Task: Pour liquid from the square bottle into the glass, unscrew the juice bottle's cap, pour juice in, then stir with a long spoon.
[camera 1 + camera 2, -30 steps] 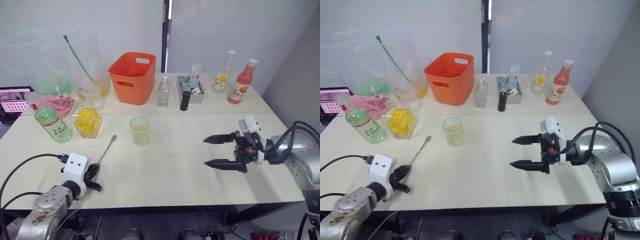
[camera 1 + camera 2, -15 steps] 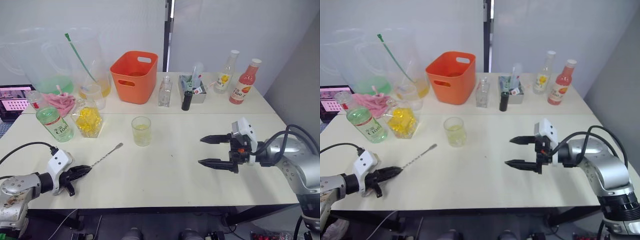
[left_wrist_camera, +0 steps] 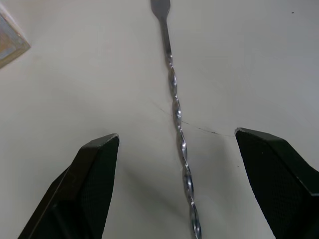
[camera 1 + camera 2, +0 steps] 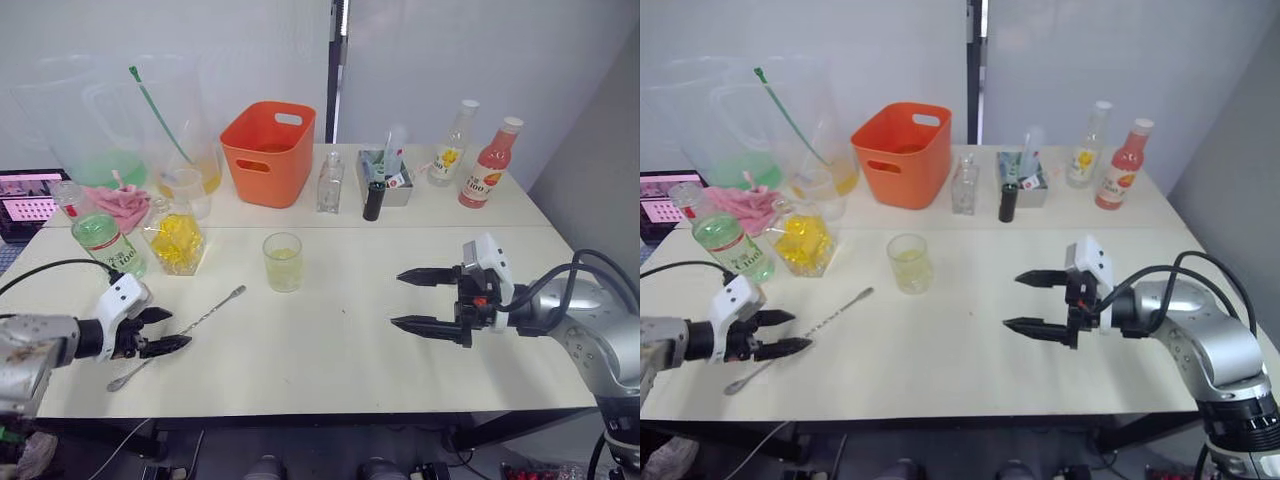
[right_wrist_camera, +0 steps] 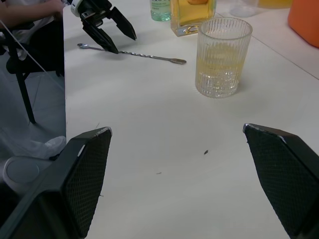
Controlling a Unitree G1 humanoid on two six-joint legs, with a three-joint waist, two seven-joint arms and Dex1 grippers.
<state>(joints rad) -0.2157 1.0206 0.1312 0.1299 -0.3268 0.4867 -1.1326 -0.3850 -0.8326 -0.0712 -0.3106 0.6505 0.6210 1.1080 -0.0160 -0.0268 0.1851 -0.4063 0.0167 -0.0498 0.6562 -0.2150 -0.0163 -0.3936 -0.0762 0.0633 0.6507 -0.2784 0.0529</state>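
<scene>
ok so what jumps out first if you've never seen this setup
The orange bin at the back of the table stands out. Then the glass of pale yellow liquid mid-table, and the left hand, open around the long spoon lying flat near the front edge.

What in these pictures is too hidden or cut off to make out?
- Long spoon: left wrist view's bottom edge cuts its stem.
- Square bottle: right wrist view's top edge cuts it.
- Juice bottle: label print too small, eye views.
- Grey tray: contents too small.
</scene>
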